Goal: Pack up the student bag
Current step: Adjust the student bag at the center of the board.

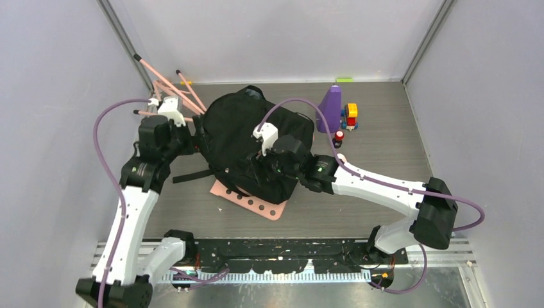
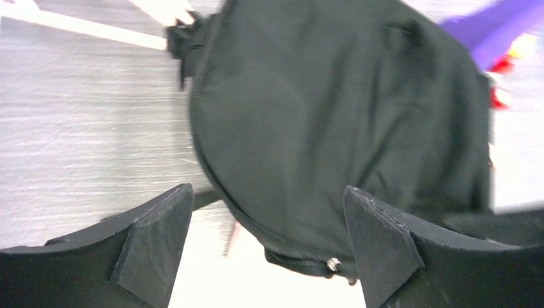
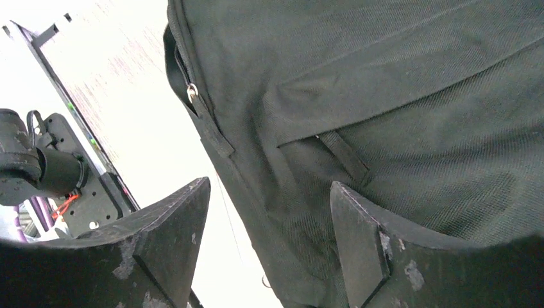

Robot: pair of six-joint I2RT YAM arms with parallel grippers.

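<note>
Top external view alone shows you the large black soft fabric backpack lying on a pink perforated board. Your wrist views add that the left gripper and right gripper stand spread, pinching nothing, with the backpack just ahead of each.

Top view evenly lit, sharp. Left wrist: bag motion-blurred, table blown white at 6 o'clock. Right wrist sharp.
</note>
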